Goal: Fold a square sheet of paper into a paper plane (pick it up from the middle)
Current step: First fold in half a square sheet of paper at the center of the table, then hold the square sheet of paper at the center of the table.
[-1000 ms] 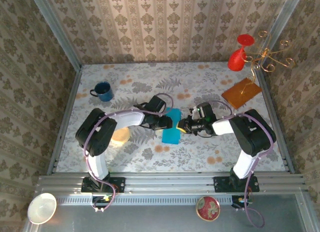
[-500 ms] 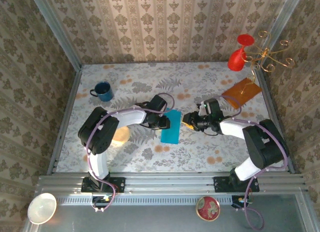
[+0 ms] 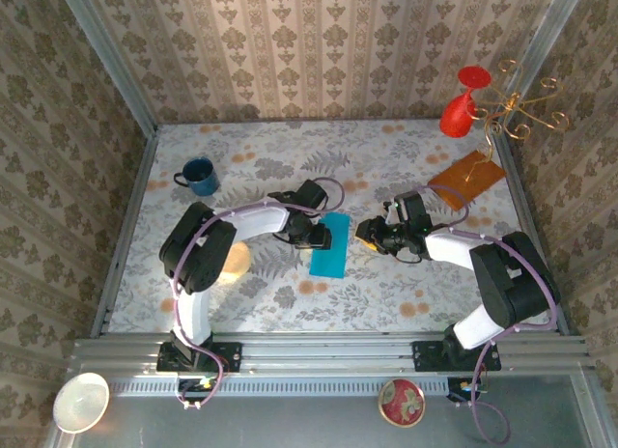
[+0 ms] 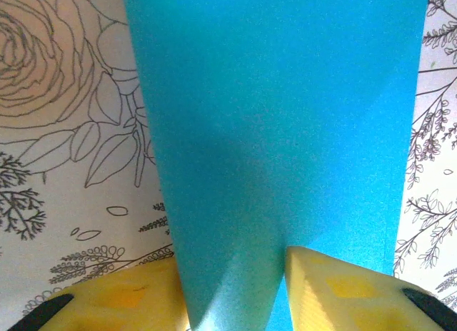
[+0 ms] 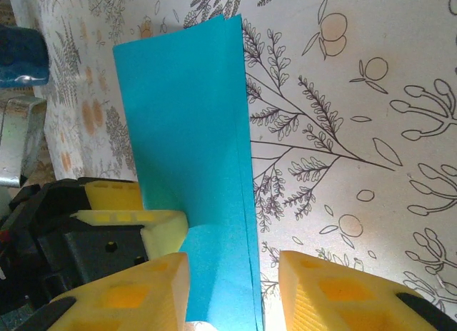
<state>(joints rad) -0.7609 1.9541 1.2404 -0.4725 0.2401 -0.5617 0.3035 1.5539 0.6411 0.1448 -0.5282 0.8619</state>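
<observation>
The square sheet of paper (image 3: 328, 247) is teal-blue and lies mid-table, folded into a narrow upright rectangle. My left gripper (image 3: 322, 238) sits at its left edge. In the left wrist view the sheet (image 4: 278, 117) buckles into a raised ridge between the yellow fingers (image 4: 343, 292) of the left gripper (image 4: 232, 274). The jaws stand apart, and a sliver of room shows beside the right one. My right gripper (image 3: 367, 234) is just right of the sheet. In its own view the right gripper (image 5: 232, 263) stands open around the sheet's (image 5: 186, 117) doubled right edge, gripping nothing.
A blue mug (image 3: 198, 176) stands at the back left. An orange-brown sheet (image 3: 466, 180) lies at the back right, by a red vase (image 3: 462, 105) and a gold wire stand (image 3: 521, 110). A pale round disc (image 3: 232, 260) lies beside the left arm. Metal rails fence the table.
My right gripper has let go, opened and drawn back to the right, off the sheet. The sheet still lies as a narrow rectangle. The left gripper has stayed at its left edge.
</observation>
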